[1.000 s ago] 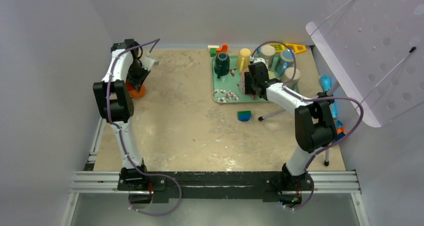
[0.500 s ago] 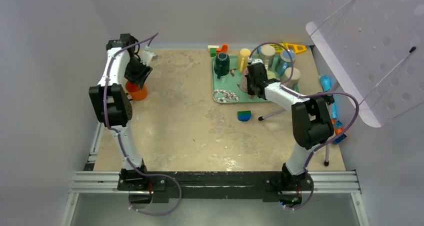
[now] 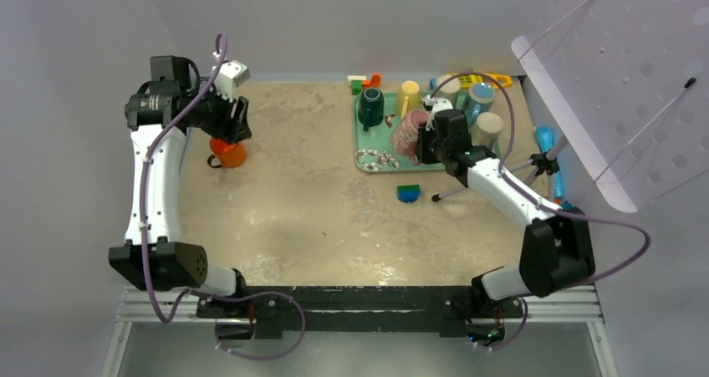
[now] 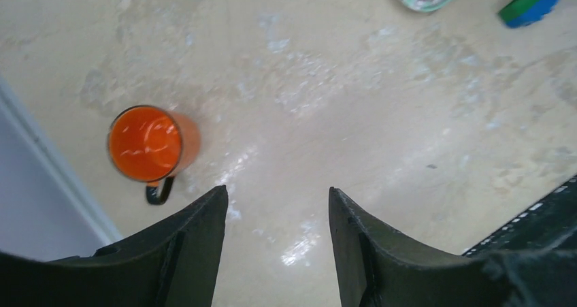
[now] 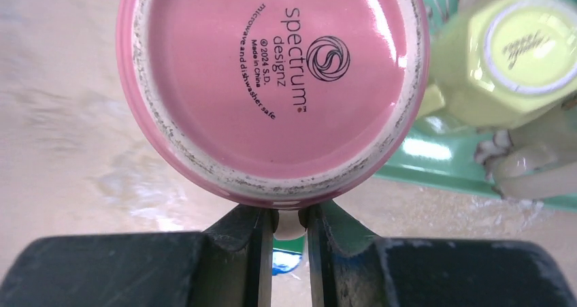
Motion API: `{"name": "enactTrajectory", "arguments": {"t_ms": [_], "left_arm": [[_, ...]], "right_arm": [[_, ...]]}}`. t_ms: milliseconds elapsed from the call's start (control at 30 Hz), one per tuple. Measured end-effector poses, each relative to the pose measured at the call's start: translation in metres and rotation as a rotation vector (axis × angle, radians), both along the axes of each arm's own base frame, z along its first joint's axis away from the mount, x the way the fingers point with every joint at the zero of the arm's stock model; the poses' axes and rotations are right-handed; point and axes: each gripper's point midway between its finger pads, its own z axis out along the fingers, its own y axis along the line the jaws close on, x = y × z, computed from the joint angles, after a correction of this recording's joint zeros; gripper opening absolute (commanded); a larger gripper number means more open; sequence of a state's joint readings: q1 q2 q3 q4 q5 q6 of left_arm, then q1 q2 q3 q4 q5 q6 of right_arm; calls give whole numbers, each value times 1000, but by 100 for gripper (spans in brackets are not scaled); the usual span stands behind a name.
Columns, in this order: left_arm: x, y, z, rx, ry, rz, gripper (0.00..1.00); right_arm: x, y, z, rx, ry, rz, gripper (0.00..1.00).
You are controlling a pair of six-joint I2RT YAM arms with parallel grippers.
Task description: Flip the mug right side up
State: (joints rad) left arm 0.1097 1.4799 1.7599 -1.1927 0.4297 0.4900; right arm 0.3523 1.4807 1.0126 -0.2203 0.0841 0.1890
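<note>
Right tool [image 5: 286, 215] is clamped nearly closed on the pale handle of the pink mug [image 5: 272, 82]. The handle stub sits pinched between both fingers. The mug's base faces the wrist camera with the maker's stamp readable, so it's not upright. From the top camera the pink mug [image 3: 410, 133] is tipped on its side at the right tool [image 3: 426, 139], over the middle of the green tray [image 3: 368, 139]. Can't tell whether it's clear of the tray surface. A yellow-green cup [image 5: 503, 55] is base-up just beside it on the tray, and a dark green mug [image 3: 370, 105] stands toward the tray's far left corner. Left tool [image 4: 277, 198] is open about halfway, nothing between the fingers, hanging above the table [image 3: 318, 210]. The orange mug [image 4: 146, 143] stands upright on the table near the left edge, mouth up, black handle pointing toward the near side, apart from the left tool [image 3: 237, 114]. A blue-green block [image 3: 408, 193] lies on the table just in front of the tray.
</note>
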Motion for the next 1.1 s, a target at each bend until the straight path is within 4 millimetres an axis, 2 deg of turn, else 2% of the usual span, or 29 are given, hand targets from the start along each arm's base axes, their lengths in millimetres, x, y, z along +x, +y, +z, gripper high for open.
{"name": "enactTrajectory", "arguments": {"t_ms": [133, 267, 367, 467, 567, 633, 700, 733, 833, 967, 1000, 1067, 1100], "left_arm": [[-16, -33, 15, -185, -19, -51, 62], [-29, -68, 27, -395, 8, -138, 81], [-43, -94, 42, -569, 41, -205, 86], [-60, -119, 66, -734, 66, -280, 90], [-73, -137, 81, -840, 68, -335, 91], [-81, -142, 89, -885, 64, -354, 91], [-85, -145, 99, -912, 45, -364, 90], [-87, -145, 106, -921, 26, -371, 89], [-94, -147, 127, -938, -41, -400, 75], [-107, -150, 147, -957, -103, -439, 67], [-108, -151, 149, -965, -107, -444, 62], [-106, -153, 149, -983, -88, -440, 48], [-104, -155, 148, -992, -73, -438, 33]], "right_arm": [[-3, 17, 52, 107, -127, 74, 0], [-7, 42, 90, 250, -209, 166, 0], [-15, 71, 121, 393, -266, 244, 0], [-37, 121, 166, 545, -358, 361, 0], [-75, 175, 210, 717, -423, 522, 0], [-100, 200, 231, 811, -432, 615, 0], [-115, 216, 246, 881, -435, 669, 0], [-118, 220, 250, 904, -436, 679, 0], [-119, 230, 259, 964, -436, 690, 0], [-115, 245, 252, 992, -396, 696, 0], [-115, 249, 250, 1004, -383, 700, 0], [-114, 254, 252, 1021, -378, 714, 0], [-114, 256, 254, 1027, -377, 722, 0]]}}
